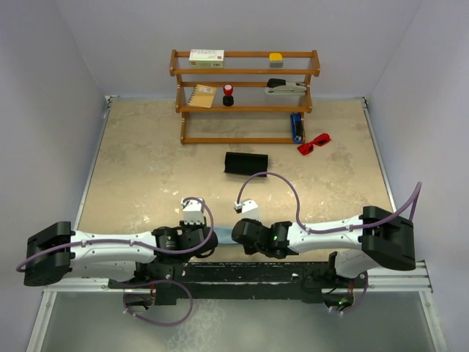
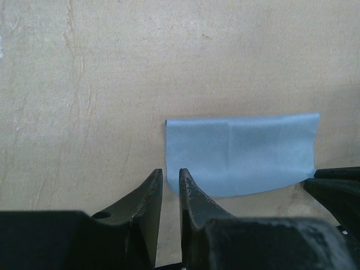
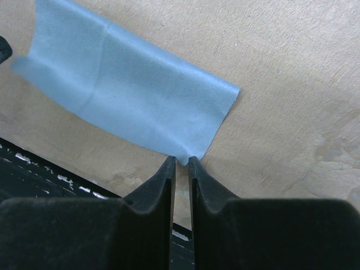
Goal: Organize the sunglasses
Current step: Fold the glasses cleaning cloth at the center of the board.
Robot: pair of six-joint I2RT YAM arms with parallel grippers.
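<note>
— Tan table (image 1: 146, 169), pale walls (image 1: 58, 73) on three sides. What are the fingers doing?
— Right gripper (image 3: 181, 160): jaws nearly together, nipping one corner of the blue cloth (image 3: 129, 95). Left gripper (image 2: 170, 174): a narrow slit between the jaws, tips at another corner of the same cloth. Whether it pinches the fabric or only touches it, I can't tell.
— And the sunglasses?
— They lie on the table at the far right, just beside the wooden shelf (image 1: 245, 95), well apart from both grippers. That's the sunglasses (image 1: 314, 142); a black case (image 1: 245, 163) lies in front of the shelf.
— Arms?
— Left arm (image 1: 110, 248) and right arm (image 1: 330, 233) lie low along the near edge, wrists pointing inward, close together at the middle.
</note>
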